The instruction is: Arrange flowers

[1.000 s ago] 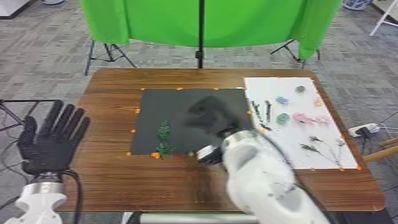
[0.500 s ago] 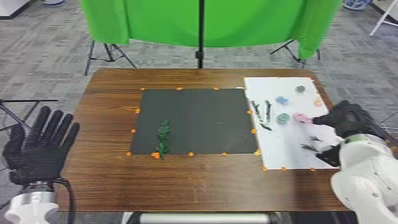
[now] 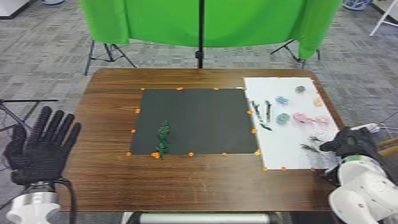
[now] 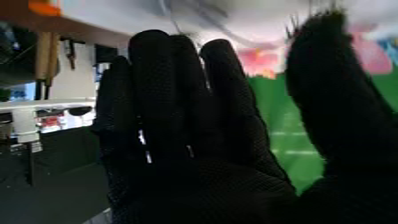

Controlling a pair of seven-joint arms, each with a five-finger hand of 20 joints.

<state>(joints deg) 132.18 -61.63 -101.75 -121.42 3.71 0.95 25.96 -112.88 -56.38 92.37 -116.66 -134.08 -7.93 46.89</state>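
Note:
In the head view my right hand (image 3: 354, 142) is at the right edge of the white sheet (image 3: 282, 142), beside the dark sprigs (image 3: 310, 148). Its fingers look straight in the right wrist view, where the hand (image 4: 191, 145) has its thumb apart and holds nothing. Pink flowers (image 3: 309, 119) lie on the sheet beyond it, with blue (image 3: 282, 100) and green (image 3: 282, 119) ones and dark twigs (image 3: 267, 111) to their left. One green sprig (image 3: 163, 137) lies on the black mat (image 3: 206, 117), near its left side. My left hand (image 3: 40, 152) is left of the table, fingers straight.
Orange markers (image 3: 179, 89) line the mat's and sheet's edges on the brown table (image 3: 213, 182). A green cloth (image 3: 209, 25) on a stand hangs beyond the far edge. A wooden-legged piece of furniture (image 3: 388, 150) stands off the right side.
My right hand has moved from over the black mat to the white sheet's right side, then slightly nearer the table's front. The left hand shifted a little left earlier. The green sprig stayed put.

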